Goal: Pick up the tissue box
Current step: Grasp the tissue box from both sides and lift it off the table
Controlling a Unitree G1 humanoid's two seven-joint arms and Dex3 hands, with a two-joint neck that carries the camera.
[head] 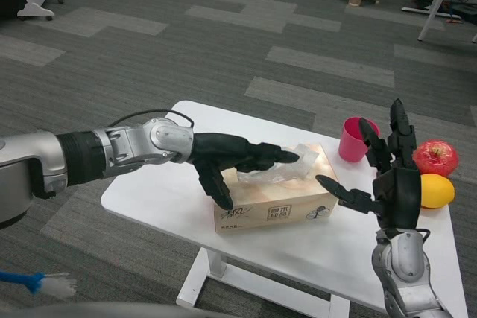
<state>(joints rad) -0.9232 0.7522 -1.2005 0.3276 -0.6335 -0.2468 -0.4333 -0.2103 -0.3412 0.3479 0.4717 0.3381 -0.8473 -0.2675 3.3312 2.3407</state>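
Note:
The tissue box (pixel 283 202), light wood-patterned with a white tissue (pixel 289 171) poking out of its top, lies on the white table (pixel 153 184) near the front edge. My left hand (pixel 231 158) reaches in from the left and lies over the box's top. Its fingers stretch across the tissue and its thumb hangs down along the front left face. The box stays flat on the table. My right hand (pixel 387 180) stands upright just right of the box, fingers spread, holding nothing and not touching it.
A pink cup (pixel 350 141) stands behind the box to the right. A red apple (pixel 436 158) and a yellow fruit (pixel 437 190) lie at the table's right edge, behind my right hand. A blue brush (pixel 33 284) shows at the bottom left, off the table.

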